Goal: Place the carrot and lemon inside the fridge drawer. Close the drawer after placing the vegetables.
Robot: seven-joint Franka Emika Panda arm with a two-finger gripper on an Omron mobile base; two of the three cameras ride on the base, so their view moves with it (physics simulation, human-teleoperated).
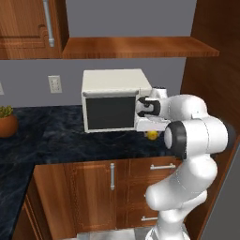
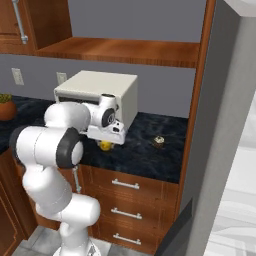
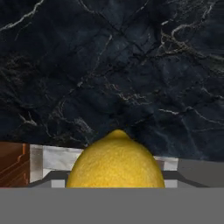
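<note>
You've picked up the lemon [image 3: 115, 159]; gripper [image 2: 105, 144] is holding it above the counter. Carrot, drawer loading and closing all look left to do.

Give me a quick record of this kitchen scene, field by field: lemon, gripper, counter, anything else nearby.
lemon: yellow, right at the gripper, held above the counter beside the toaster oven
gripper: raised, with the lemon held between its jaws
counter: dark marbled stone
toaster oven: white, dark door
other: small brownish-tan item on the counter; potted plant at far left
</note>
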